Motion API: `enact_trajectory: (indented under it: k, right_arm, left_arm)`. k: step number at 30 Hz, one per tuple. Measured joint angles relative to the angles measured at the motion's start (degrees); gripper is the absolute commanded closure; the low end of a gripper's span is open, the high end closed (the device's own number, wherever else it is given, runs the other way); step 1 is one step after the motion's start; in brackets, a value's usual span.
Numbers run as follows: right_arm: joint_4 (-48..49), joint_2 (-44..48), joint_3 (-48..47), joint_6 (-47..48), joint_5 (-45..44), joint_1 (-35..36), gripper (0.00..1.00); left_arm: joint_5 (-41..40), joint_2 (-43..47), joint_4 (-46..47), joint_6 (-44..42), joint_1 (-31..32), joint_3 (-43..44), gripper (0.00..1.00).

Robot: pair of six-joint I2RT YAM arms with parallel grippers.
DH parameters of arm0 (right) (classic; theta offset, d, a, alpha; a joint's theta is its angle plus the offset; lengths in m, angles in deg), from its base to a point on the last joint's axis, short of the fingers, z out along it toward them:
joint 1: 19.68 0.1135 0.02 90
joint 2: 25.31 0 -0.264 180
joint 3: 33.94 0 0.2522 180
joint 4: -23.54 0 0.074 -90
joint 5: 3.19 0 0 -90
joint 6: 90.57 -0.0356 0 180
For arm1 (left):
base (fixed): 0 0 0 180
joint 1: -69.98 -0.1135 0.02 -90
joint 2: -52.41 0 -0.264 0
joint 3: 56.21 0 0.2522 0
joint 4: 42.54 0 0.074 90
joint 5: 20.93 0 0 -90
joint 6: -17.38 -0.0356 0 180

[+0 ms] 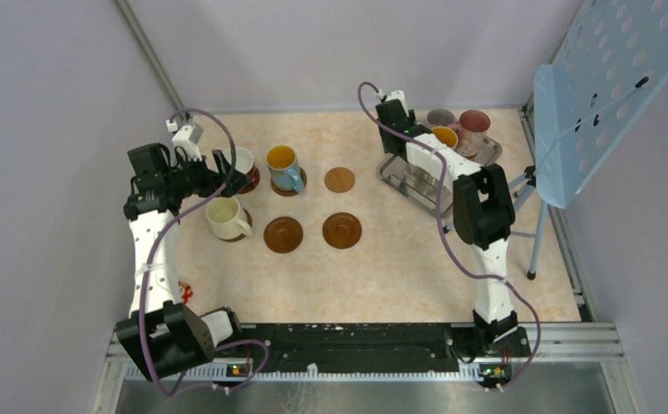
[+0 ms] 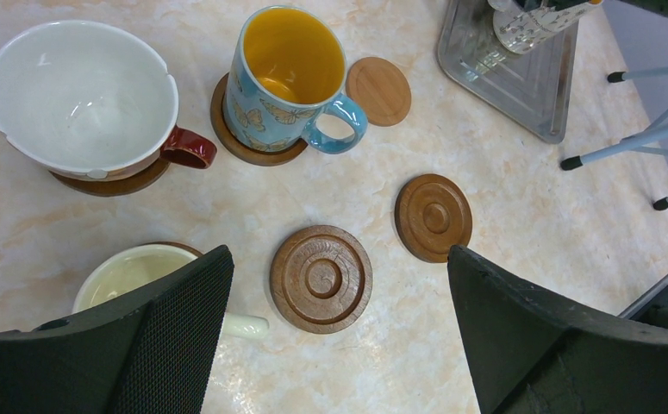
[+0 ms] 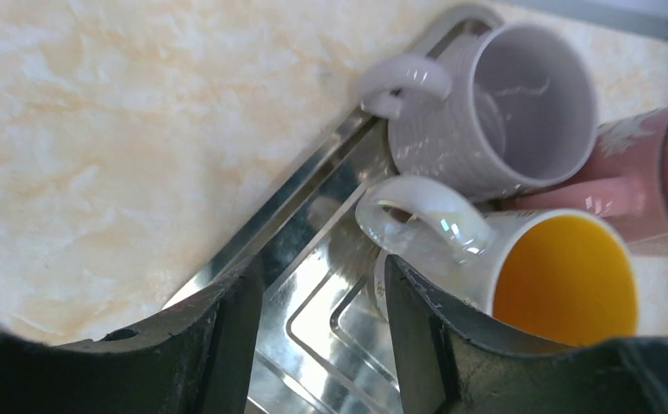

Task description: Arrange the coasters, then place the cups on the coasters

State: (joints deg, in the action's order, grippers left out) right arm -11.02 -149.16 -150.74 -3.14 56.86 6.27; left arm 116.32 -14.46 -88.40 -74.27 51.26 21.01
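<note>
Six cups: three stand in the tray and three stand on coasters on the worktop [image 2: 528,250].
Tray [image 2: 507,86]: square and silver, at the far right of the worktop. It holds the lilac-grey cup [image 3: 494,112], the pink cup [image 3: 632,172] and the white cup with the orange inside [image 3: 563,276], crowded together at one end.
Insides of the tray cups: the lilac-grey and orange-lined cups show bare, empty interiors. The inside of the pink cup cannot be seen well.
Cups on the left: the white cup with the dark red handle [image 2: 80,95], the blue cup with the orange inside [image 2: 283,78] and the cream cup [image 2: 132,272]. Each stands upright on a dark coaster, and the first two are visibly empty.
Six coasters: three lie under cups and three lie bare.
Bare coasters: the light coaster [image 2: 379,90] lies just beside the blue cup's handle. The ringed dark coaster [image 2: 321,279] and the second dark coaster [image 2: 433,217] lie side by side nearer the arms, apart from each other.
Left hand [image 2: 339,259]: it hangs above the left group with its fingers spread wide and nothing between them.
Right hand [image 3: 317,280]: it is low over the tray with its fingers apart and only the tray rim and floor between them. One finger is just beside the handle of the white orange-lined cup, and the hand grips nothing.
</note>
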Motion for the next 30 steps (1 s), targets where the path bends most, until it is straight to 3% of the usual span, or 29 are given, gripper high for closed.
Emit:
enact_trajectory:
  k: [14, 30]
  right_arm:
    - [-3.17, -2.62, -14.12, -0.55, -0.37, -3.69, 0.39]
    - [-11.72, -8.13, -17.51, -3.67, 4.15, -5.35, 0.42]
  left_arm:
    - [-0.15, 0.02, -0.02, -0.61, -0.02, 0.0, 0.01]
    - [-0.39, 0.02, 0.0, -1.09, -0.04, 0.0, 0.01]
